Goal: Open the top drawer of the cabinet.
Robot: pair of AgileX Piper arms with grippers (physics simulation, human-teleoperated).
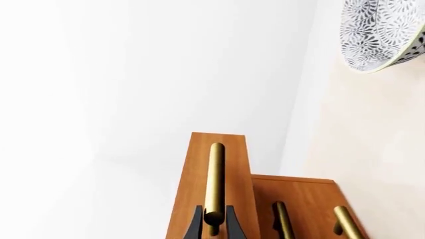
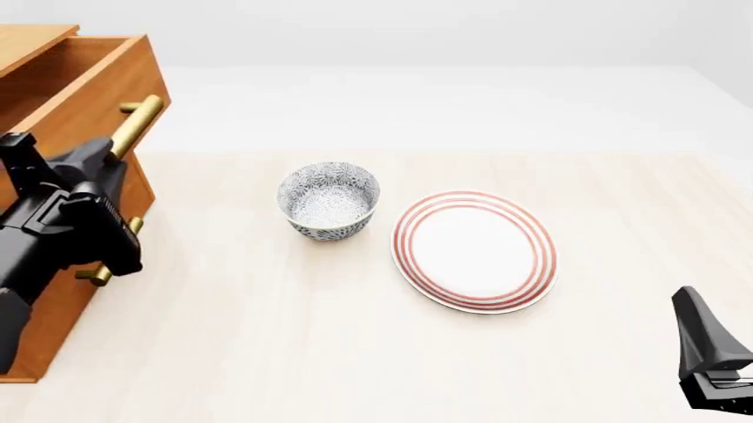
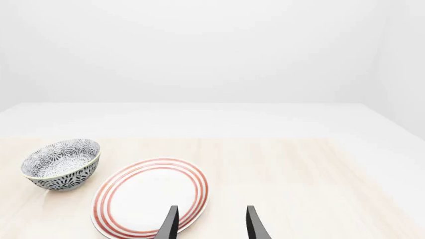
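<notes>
The cabinet (image 2: 53, 300) stands at the table's left edge. Its top drawer (image 2: 94, 92) is slid out toward the table's middle, past the two lower drawer fronts, and its open box shows from above. My left gripper (image 2: 112, 159) is shut on the top drawer's brass handle (image 2: 137, 122). In the left wrist view the fingers (image 1: 196, 225) sit on either side of the handle (image 1: 216, 177) on the drawer front (image 1: 232, 169). My right gripper (image 2: 697, 313) is open and empty at the near right, and it also shows in the right wrist view (image 3: 209, 221).
A patterned bowl (image 2: 328, 199) stands mid-table, with a red-ringed white plate (image 2: 474, 250) to its right. Both also show in the right wrist view, the bowl (image 3: 61, 163) and the plate (image 3: 151, 196). The two lower drawer handles (image 1: 284, 221) sit below the top one.
</notes>
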